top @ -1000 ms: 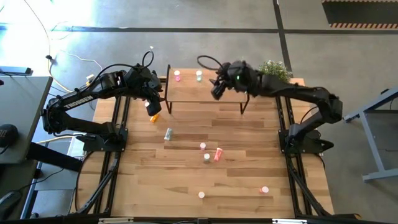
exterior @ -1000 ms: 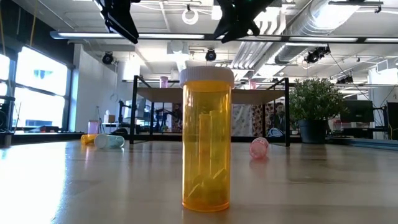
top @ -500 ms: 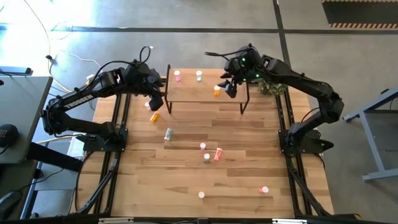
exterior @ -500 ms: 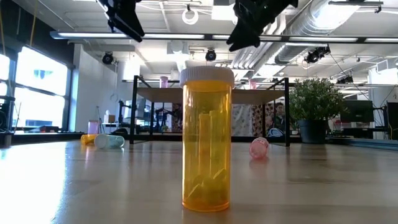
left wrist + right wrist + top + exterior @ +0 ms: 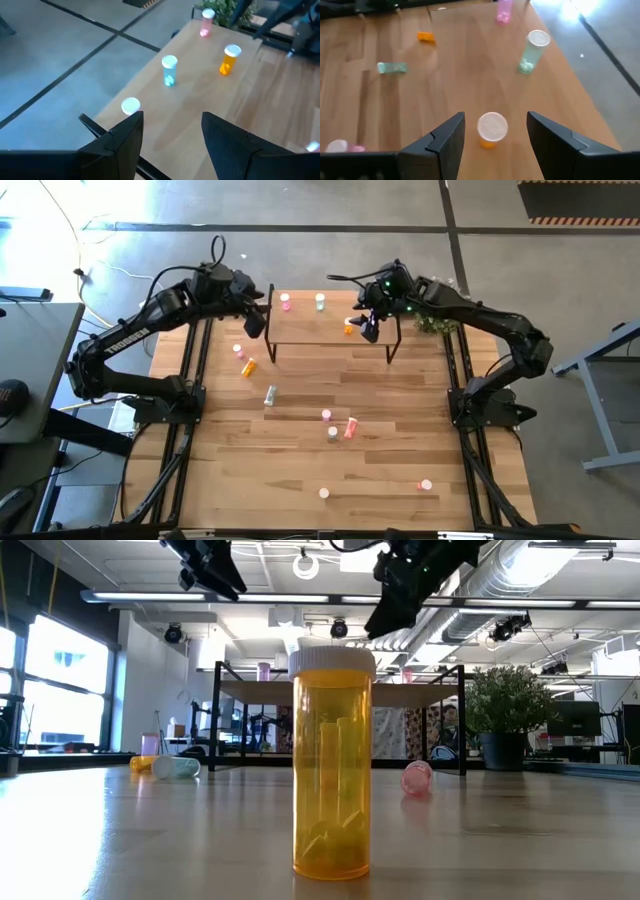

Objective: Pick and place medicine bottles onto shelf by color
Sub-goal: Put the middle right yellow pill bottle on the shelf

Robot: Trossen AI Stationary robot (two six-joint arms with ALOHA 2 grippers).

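Note:
The shelf [image 5: 330, 340] stands at the table's far middle. On it stand a pink bottle [image 5: 285, 302], a pale green bottle [image 5: 320, 301] and an orange bottle [image 5: 349, 327]. A second pink bottle [image 5: 206, 22] stands at its right end. My right gripper [image 5: 496, 117] hangs open over the shelf's right part; its fingers are still short of the orange bottle [image 5: 492, 129]. My left gripper [image 5: 172, 117] is open and holds nothing, above the shelf's left end [image 5: 255, 320]. More bottles stand or lie on the tabletop.
On the table are a pink bottle [image 5: 238, 351], an orange one lying down [image 5: 248, 366], a green one lying down [image 5: 270, 394], a cluster around a red-pink one [image 5: 350, 427], an orange one near the front [image 5: 333, 765] and a pink one [image 5: 425, 484]. A potted plant [image 5: 440, 320] sits beside the shelf's right end.
My right gripper has shifted slightly over the shelf's right part, sinking and rolling. The orange bottle, hidden under it before, now shows upright on the shelf. My left gripper has swung toward the far edge, up to the shelf's left end.

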